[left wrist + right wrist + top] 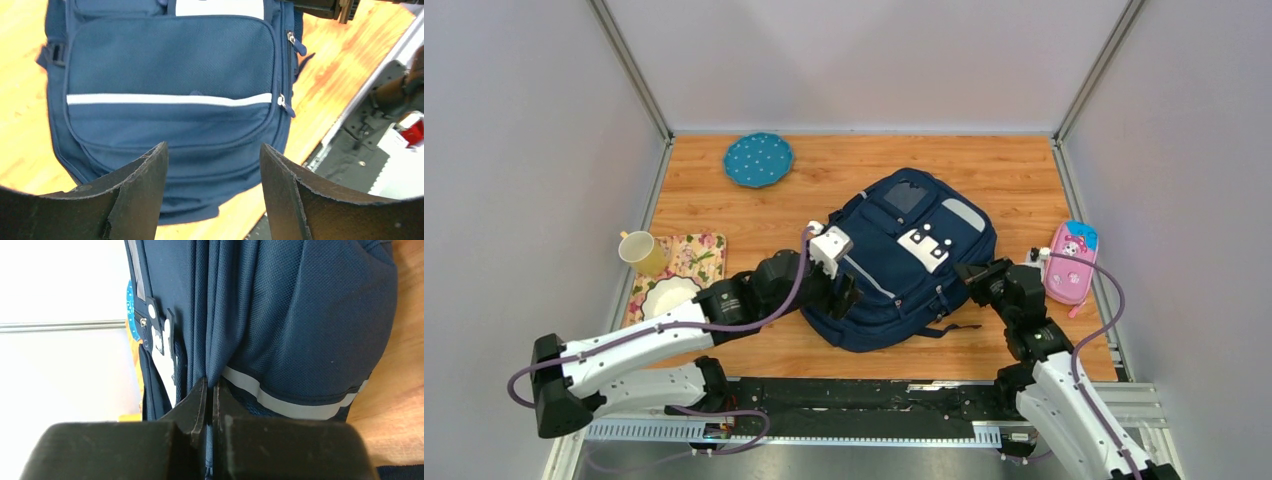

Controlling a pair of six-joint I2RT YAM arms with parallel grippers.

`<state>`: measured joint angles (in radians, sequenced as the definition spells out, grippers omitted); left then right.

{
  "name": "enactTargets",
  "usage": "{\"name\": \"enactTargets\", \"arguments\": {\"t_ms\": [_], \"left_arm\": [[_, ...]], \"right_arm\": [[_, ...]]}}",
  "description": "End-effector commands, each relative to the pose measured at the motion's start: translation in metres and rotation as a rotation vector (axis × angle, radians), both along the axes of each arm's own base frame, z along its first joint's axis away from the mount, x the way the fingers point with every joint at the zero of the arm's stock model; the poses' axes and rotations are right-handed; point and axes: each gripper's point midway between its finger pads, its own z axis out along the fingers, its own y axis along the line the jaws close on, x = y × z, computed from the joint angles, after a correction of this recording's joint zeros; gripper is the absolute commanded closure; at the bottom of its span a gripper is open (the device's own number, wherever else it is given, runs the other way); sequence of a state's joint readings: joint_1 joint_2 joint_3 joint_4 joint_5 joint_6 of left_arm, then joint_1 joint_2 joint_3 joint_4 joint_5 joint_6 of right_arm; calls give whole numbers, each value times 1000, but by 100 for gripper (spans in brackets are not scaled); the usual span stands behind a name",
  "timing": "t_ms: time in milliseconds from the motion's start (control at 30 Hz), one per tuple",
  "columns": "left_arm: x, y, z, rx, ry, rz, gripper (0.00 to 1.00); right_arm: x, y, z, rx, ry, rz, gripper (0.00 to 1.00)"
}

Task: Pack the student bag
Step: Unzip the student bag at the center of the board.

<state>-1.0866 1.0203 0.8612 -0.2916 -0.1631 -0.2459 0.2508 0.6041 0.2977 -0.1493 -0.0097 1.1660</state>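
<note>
The student bag (904, 262) is a navy blue backpack lying flat in the middle of the wooden table, front pockets up, with a white patch and a light-grey stripe. My left gripper (844, 296) is open and empty, held just above the bag's near left end; in the left wrist view its fingers (145, 190) frame the front pocket and grey stripe (170, 99). My right gripper (972, 272) is shut on a fold of the bag's fabric (211, 382) at the bag's right side. The bag's inside is hidden.
A pink pencil case (1072, 262) lies at the right edge. A teal dotted plate (758, 159) sits at the back left. A yellow mug (641, 251), a floral mat (696, 256) and a white bowl (669, 295) stand at the left.
</note>
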Motion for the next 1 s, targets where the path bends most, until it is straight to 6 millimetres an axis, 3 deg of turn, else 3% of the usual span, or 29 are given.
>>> {"name": "enactTargets", "arguments": {"t_ms": [0, 167, 400, 700, 933, 967], "left_arm": [[-24, 8, -9, -177, 190, 70, 27], [-58, 10, -53, -330, 429, 73, 26], [-70, 10, -94, -434, 582, 120, 26], [-46, 11, -119, -380, 551, 235, 24], [-19, 43, -144, -339, 520, 335, 23], [-8, 53, -145, -350, 513, 375, 23]], "right_arm": [[-8, -4, -4, 37, 20, -46, 100], [-18, 8, -11, 3, 62, 61, 100], [-19, 21, -12, 25, 53, 133, 100], [-25, 34, -4, 31, 46, 199, 100], [-44, 37, -10, 46, 66, 228, 100], [-46, 38, -9, 52, 64, 232, 100]]}}
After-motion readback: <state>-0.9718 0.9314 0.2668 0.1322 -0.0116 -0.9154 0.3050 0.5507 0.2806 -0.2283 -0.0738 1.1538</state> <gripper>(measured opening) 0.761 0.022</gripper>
